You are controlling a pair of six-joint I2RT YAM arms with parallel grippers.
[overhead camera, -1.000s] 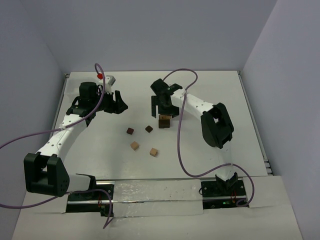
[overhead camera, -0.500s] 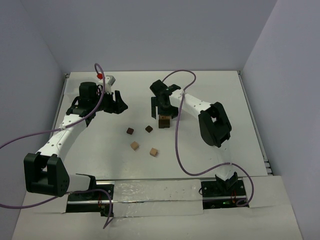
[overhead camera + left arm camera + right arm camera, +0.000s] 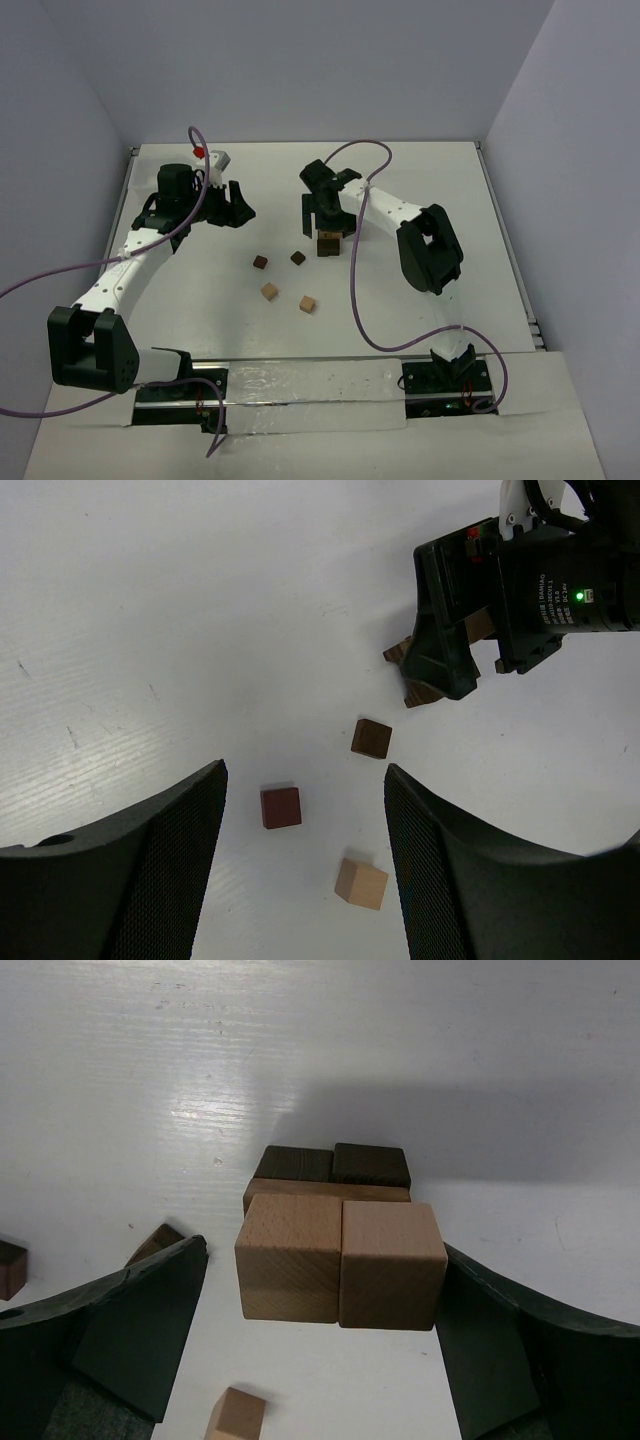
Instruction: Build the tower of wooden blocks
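The tower [image 3: 327, 244] stands mid-table, two tan cubes [image 3: 390, 1260] side by side on top of dark brown ones [image 3: 335, 1164]. My right gripper [image 3: 326, 224] hangs over it, open, its jaws [image 3: 320, 1252] straddling the top cubes; the right finger [image 3: 500, 1345] is very close to the right cube, the left finger [image 3: 130, 1330] stands apart. Loose wood blocks lie to the left: dark brown [image 3: 260, 262], dark brown [image 3: 297, 257], tan [image 3: 269, 291], tan [image 3: 307, 303]. My left gripper [image 3: 228, 210] hovers open and empty at the far left; between its fingers I see a red-brown cube [image 3: 281, 807] and a tan cube [image 3: 361, 883].
Purple cables loop from both arms over the table. In the left wrist view the right gripper's black body [image 3: 500, 590] covers most of the tower. White walls close the table at the back and sides.
The right gripper has stayed over the tower. The left arm and the loose blocks have not moved.
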